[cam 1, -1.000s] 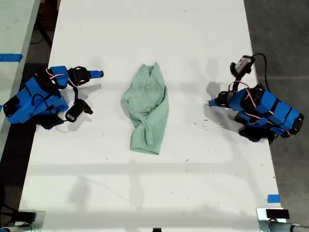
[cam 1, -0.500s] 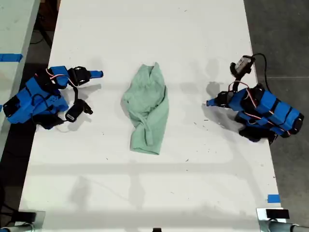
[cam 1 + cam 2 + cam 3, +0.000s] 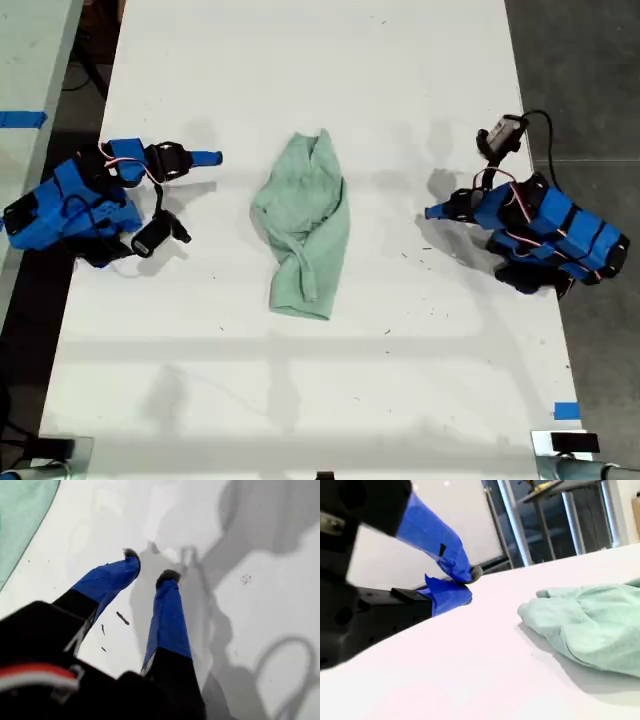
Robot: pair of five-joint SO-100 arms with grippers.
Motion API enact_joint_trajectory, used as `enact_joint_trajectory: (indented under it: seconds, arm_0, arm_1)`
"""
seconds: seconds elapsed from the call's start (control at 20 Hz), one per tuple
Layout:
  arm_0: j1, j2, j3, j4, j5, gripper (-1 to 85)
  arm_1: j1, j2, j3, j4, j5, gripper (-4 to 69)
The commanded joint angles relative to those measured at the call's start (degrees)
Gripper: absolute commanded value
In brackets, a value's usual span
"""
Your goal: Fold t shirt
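You will find no readable text, label, brand, number or sign in any of the three views. Nothing is printed on the white table [image 3: 300,400], the t shirt [image 3: 303,226] or the blue arms that can be made out.

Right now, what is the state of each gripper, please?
My first gripper: open, jaws apart, holding nothing, above the table.
My second gripper: shut, jaws together, empty, beside the t shirt.
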Motion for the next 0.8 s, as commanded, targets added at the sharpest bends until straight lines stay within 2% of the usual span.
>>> enact_joint_trajectory:
  seconds: [0.0, 0.1, 0.2, 0.35, 0.55, 0.75]
  arm_0:
    - [2.29, -8.17, -8.17, 1.85, -4.48, 5.9]
    - [2.55, -23.47, -17.58, 3.43, -5.98, 12.2]
    - [6.33, -43.59, -32.52, 3.6, -7.03, 16.2]
    - [13.54, -66.27, -54.32, 10.81, -13.54, 17.9]
    - [25.22, -79.19, -62.49, 16.0, -31.82, 18.0]
    - [39.46, -87.89, -67.5, 16.08, -48.78, 17.8]
  arm_1:
    - [-3.08, -0.62, -0.97, -1.05, -0.79, 13.7]
    - [-5.01, -12.22, -11.34, 0.7, 3.87, 15.0]
    - [-7.38, -31.9, -25.93, 1.14, 6.86, 19.4]
    - [-18.46, -54.93, -46.67, 0.97, 13.1, 28.4]
    - [-30.76, -80.86, -68.12, -1.41, 17.49, 29.5]
    - [-38.94, -104.94, -88.51, -3.96, 18.63, 30.4]
